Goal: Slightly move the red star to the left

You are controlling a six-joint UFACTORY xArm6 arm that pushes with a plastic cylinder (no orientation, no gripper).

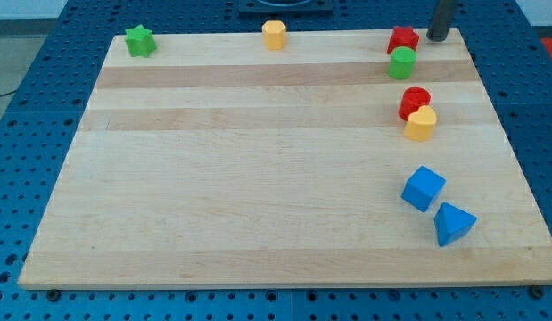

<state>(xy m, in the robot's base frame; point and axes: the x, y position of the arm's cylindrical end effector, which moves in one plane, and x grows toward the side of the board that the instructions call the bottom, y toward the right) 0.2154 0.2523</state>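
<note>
My tip (435,39) serves as pusher, bare rod, grasps nothing. Red star (403,38) just beside it, view's left, counter (258,178) top edge. Risk: push drags touching green cylinder (402,63) or overshoots.

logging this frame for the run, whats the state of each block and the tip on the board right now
red star: top edge, right side, touching green cylinder below
green cylinder: against red star
my tip: just right of red star, small gap
red cylinder: touching yellow block
yellow block: against red cylinder
blue cube: near blue wedge, apart
blue wedge: lower right
yellow hexagon: top middle, alone
green star: top left, alone
</note>
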